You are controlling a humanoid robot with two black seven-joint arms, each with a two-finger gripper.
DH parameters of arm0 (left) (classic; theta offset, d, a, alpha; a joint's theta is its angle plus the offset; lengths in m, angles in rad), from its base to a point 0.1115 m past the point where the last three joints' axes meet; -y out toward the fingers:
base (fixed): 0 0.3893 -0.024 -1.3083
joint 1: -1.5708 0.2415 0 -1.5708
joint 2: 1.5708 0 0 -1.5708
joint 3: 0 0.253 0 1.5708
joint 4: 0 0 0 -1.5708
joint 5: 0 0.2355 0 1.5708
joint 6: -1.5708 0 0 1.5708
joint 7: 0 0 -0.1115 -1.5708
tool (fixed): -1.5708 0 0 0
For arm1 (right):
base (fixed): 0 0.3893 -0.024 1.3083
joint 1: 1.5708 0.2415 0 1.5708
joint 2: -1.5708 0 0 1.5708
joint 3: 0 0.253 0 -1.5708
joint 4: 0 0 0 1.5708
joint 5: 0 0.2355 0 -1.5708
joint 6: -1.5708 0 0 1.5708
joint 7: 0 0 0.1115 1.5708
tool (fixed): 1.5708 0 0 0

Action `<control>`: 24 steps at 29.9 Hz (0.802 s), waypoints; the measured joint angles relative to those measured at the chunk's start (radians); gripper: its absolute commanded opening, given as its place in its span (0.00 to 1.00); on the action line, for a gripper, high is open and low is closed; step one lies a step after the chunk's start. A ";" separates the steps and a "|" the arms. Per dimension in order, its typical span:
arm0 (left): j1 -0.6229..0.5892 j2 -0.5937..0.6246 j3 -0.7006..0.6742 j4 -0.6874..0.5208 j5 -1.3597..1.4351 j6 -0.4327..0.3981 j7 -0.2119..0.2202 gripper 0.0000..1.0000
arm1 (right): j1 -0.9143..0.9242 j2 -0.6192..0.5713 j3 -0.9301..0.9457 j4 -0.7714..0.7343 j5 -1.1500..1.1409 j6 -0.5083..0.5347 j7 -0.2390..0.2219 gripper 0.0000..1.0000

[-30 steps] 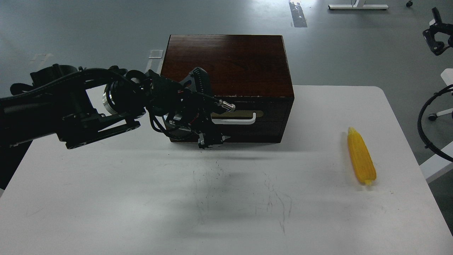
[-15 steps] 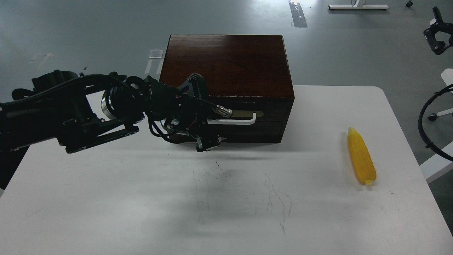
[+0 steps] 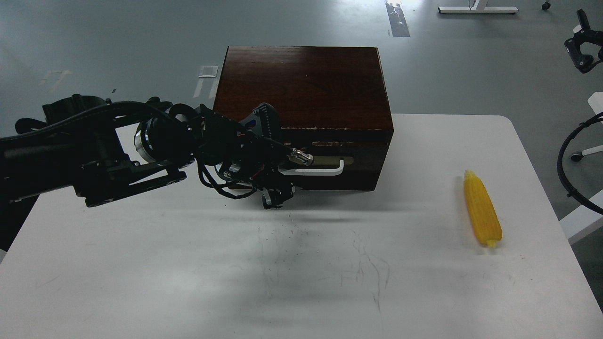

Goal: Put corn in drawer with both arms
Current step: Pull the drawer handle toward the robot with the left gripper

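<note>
The corn is seen lying flat near the right edge of the white table, about midway along that edge, with its pointed end toward the far side. It is well apart from the left gripper, which is placed at the front of the dark wooden box standing at the middle of the far edge. The gripper's dark parts are bunched over the left end of the white bar handle on the drawer; whether the fingers are closed round the bar or merely beside it cannot be told. The right gripper is seen small and dark at the top right corner of the view, off the table and beyond its far right corner, and its fingers cannot be made out either.

Compared with half a second ago, the handle and its oval plate are found lower in the view, nearer the front edge of the table, and a narrow dark gap is now shown between the box top and the drawer front, so the drawer has been drawn out slightly. The left gripper has been shifted toward the front edge with it. The corn has not been moved.

A broad stretch of bare table, marked with faint scratches, is left between the box and the front edge, and more between the box and the corn.
</note>
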State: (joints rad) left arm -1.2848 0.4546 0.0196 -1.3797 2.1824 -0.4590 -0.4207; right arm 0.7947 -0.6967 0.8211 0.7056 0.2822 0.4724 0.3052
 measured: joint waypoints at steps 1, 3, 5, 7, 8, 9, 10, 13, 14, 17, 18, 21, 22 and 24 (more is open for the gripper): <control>0.001 0.000 0.003 -0.004 0.000 -0.003 0.000 0.41 | 0.000 0.000 0.000 0.000 0.000 0.000 0.000 1.00; 0.000 0.001 0.008 -0.008 0.000 -0.007 0.000 0.41 | 0.000 -0.005 0.000 0.000 0.000 0.000 0.000 1.00; 0.000 0.001 0.012 -0.011 0.001 -0.009 0.000 0.41 | 0.000 -0.010 0.000 0.000 0.000 0.000 0.000 1.00; -0.003 0.001 0.014 -0.020 0.001 -0.011 -0.001 0.41 | 0.000 -0.012 0.000 0.000 0.000 0.000 0.000 1.00; -0.004 0.001 0.015 -0.023 0.001 -0.013 -0.001 0.41 | 0.000 -0.014 0.000 0.000 0.000 0.000 0.000 1.00; -0.004 0.002 0.015 -0.031 0.001 -0.016 -0.004 0.41 | 0.000 -0.017 0.000 0.000 0.000 0.000 0.000 1.00; -0.005 0.004 0.015 -0.039 0.001 -0.020 -0.006 0.41 | 0.000 -0.020 0.000 0.000 0.000 0.000 0.000 1.00; -0.005 0.013 0.016 -0.069 0.001 -0.029 -0.006 0.41 | 0.000 -0.022 0.000 0.000 0.000 0.000 0.000 1.00; -0.005 0.015 0.017 -0.073 0.001 -0.029 -0.006 0.41 | 0.000 -0.022 0.000 0.000 0.000 0.000 0.000 1.00; -0.005 0.017 0.018 -0.090 0.001 -0.030 -0.006 0.41 | -0.001 -0.023 0.000 0.001 0.000 0.002 0.000 1.00; -0.005 0.018 0.018 -0.097 0.001 -0.030 -0.006 0.41 | 0.000 -0.023 0.000 0.001 0.000 0.002 0.000 1.00; -0.007 0.018 0.019 -0.107 0.000 -0.030 -0.006 0.41 | 0.004 -0.023 0.000 0.002 0.000 0.002 -0.001 1.00; -0.008 0.018 0.019 -0.110 0.000 -0.030 -0.006 0.41 | 0.004 -0.023 0.000 0.002 0.000 0.002 -0.001 1.00; -0.009 0.020 0.020 -0.118 0.000 -0.030 -0.006 0.41 | 0.005 -0.023 0.000 0.002 0.000 0.002 -0.001 1.00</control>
State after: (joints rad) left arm -1.2939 0.4749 0.0395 -1.4978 2.1823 -0.4891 -0.4268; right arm 0.7998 -0.7196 0.8207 0.7073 0.2822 0.4740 0.3037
